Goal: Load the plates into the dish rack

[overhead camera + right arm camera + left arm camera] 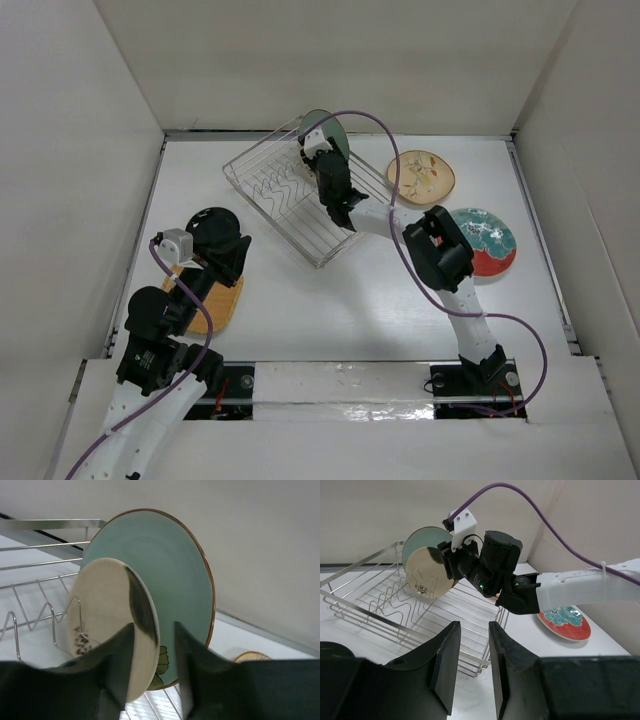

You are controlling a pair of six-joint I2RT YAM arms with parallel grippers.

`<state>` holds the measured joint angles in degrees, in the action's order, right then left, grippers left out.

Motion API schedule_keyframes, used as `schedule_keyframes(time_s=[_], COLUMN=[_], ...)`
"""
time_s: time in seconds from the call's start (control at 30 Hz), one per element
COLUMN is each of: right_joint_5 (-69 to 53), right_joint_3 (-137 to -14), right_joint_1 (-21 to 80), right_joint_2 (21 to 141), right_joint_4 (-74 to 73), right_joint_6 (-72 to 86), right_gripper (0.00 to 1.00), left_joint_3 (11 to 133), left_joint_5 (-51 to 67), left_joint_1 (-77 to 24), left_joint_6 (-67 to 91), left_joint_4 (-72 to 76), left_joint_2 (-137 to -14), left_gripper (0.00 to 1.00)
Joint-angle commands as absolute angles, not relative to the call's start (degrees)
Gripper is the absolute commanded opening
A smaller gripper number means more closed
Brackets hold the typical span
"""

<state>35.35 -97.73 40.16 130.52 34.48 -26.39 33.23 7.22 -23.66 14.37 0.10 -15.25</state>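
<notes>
At 12 o'clock, dish rack (290, 205): we see the green plate (330, 130) and cream plate (100, 610) upright at its far end.
Right gripper (153, 627): jaws released, astride the cream plate's rim.
Left gripper (474, 625): at 9 o'clock, over the black plate (208, 222) edge, jaws slightly apart, empty.
Still on our table: orange-tan plate (222, 305) at 8, floral plate (420, 177) at 1, teal plate (485, 240) at 3.

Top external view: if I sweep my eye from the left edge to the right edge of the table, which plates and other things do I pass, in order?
orange-tan plate → black plate → dish rack → beige floral plate → red-rimmed teal plate
</notes>
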Motion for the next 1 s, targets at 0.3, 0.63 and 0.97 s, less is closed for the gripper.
schedule_keyframes(time_s=[0.3,0.63,0.97], right_joint_5=[30.25,17.93,19.60], right_joint_3=[-88.70,-77.95,-74.45], right_joint_1=[51.14,70.39,74.62], right_joint_2=[103.84,105.18,116.36], right_joint_4=[18.20,13.36,17.84], right_joint_6=[-1.72,31.86,59.04], right_gripper=[0.22,0.13,0.57], left_joint_3=[34.98,34.37,34.01], left_joint_5=[3.70,-5.18,-4.48], left_joint_1=[-23.91,-22.76,-22.76], left_joint_6=[14.23,15.82,15.56], left_joint_4=[1.76,2.99,3.16], left_joint_2=[-13.01,-5.19,-2.72], left_gripper=[0.00,0.03,0.33])
